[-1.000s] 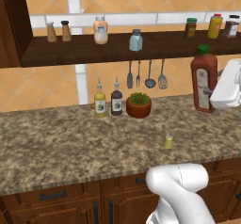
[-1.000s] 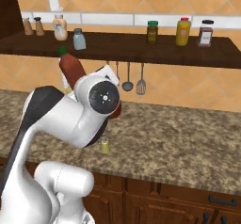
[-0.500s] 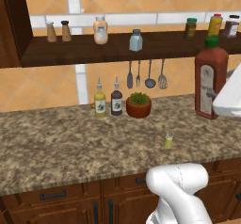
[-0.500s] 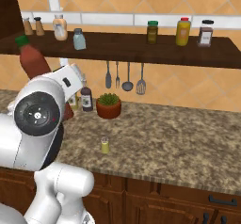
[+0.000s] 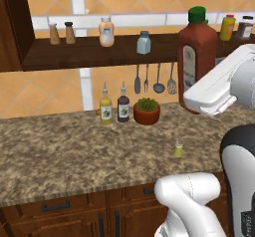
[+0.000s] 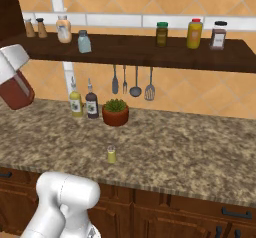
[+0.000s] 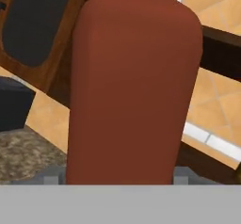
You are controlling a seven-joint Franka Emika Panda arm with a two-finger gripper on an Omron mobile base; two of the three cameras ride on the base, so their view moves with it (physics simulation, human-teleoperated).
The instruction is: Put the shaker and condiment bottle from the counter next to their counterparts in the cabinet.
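My gripper (image 5: pixel 203 99) is shut on the condiment bottle (image 5: pixel 196 57), a tall red bottle with a green cap, held upright in the air at shelf height on the right. In the hand view the red bottle (image 7: pixel 132 86) stands between the fingertips of the gripper (image 7: pixel 117 177). At the left edge of the right base view, the bottle's lower body (image 6: pixel 16 92) hangs under the white hand. The small yellow-green shaker (image 5: pixel 178 149) (image 6: pixel 111 154) stands alone on the granite counter. On the cabinet shelf (image 5: pixel 79 57) stand the peach-and-white bottle (image 5: pixel 106 32) and the pale blue-grey shaker (image 5: pixel 144 43).
Two brown shakers (image 5: pixel 61 33) sit at the shelf's left end, and three jars (image 6: pixel 194 33) at its right. A yellow bottle (image 5: pixel 105 109), a dark bottle (image 5: pixel 123 109) and a potted plant (image 5: pixel 147 111) stand at the back of the counter. Utensils (image 5: pixel 154 79) hang under the shelf.
The arm has lifted the red bottle higher, up to shelf level, and swung it toward the left edge of the right base view. The shaker and shelf items have not moved.
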